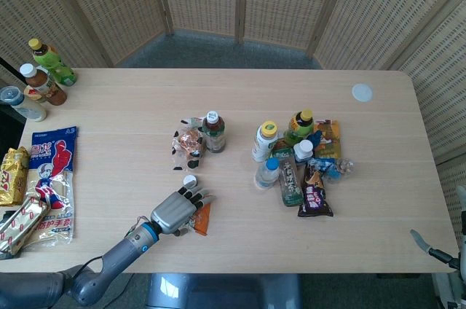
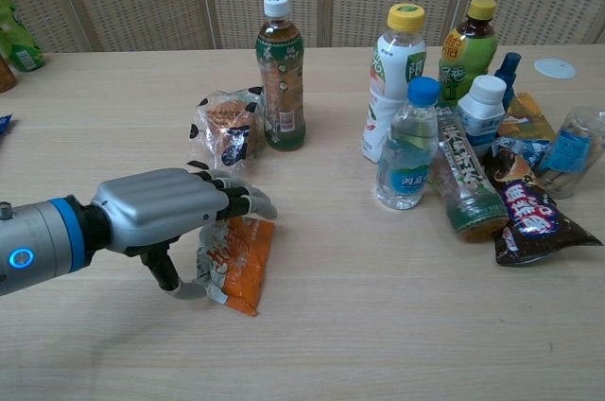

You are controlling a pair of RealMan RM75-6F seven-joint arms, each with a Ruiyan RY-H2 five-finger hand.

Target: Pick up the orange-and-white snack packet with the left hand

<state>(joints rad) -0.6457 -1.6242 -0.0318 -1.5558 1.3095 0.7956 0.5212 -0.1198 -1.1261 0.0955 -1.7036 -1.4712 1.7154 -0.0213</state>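
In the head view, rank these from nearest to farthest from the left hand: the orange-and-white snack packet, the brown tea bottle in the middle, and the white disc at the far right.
From the left hand:
1. Orange-and-white snack packet, directly under the fingers.
2. Brown tea bottle, mid-table, farther back.
3. White disc, far right, near the back edge.

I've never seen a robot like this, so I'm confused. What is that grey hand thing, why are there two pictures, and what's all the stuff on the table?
It is a robot with two arms, each ending in a metal hand. One picture looks down from its head, the other looks forward from its chest. The left hand reaches over the orange-and-white snack packet, fingers above and thumb beside it, but has not lifted it. The right hand barely peeks in at the edge, too little to tell how it is. The table also holds a tea bottle, a wrapped cake, a cluster of bottles and more snack bags.
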